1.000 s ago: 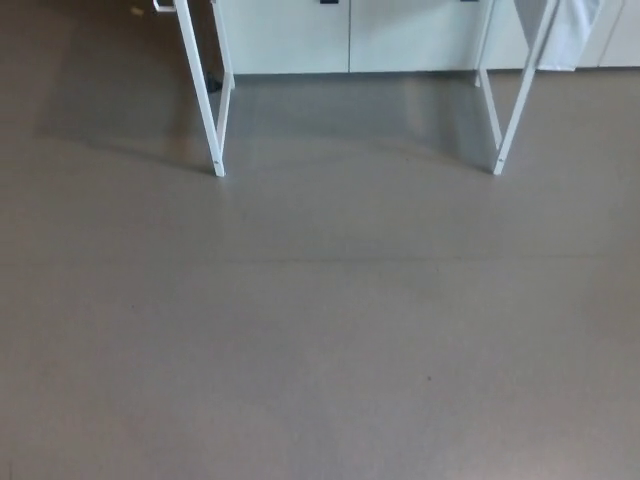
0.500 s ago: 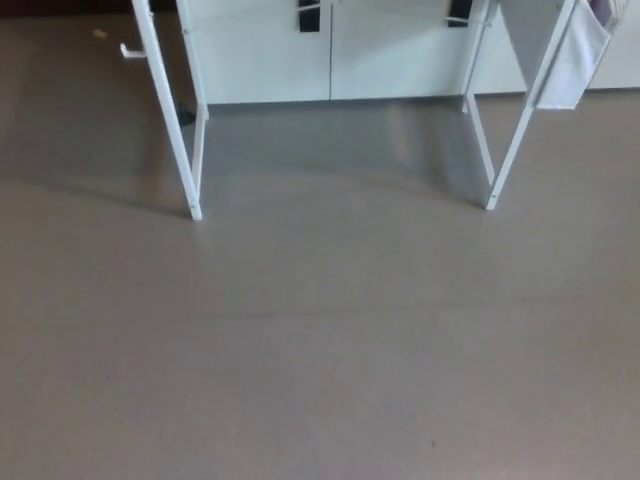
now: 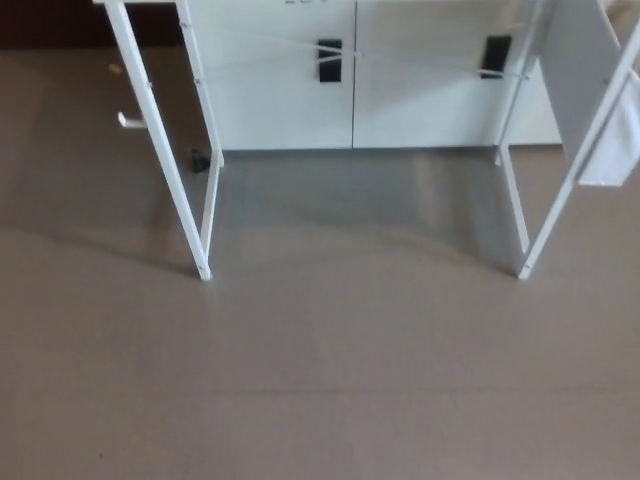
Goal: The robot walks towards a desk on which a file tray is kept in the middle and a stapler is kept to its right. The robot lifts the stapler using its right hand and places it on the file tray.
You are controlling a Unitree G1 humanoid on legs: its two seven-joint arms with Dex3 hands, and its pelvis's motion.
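Two white desk legs [image 3: 161, 150] dead ahead across the floor [image 3: 320, 380]; no stapler, no file tray, neither hand in shot, so grip impossible to judge; approach step only; next calls for closing in until the desktop shows.

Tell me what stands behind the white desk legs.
A white cabinet with two black handles stands behind the legs, on the grey floor. The desk top is out of the picture, so nothing on it can be seen.
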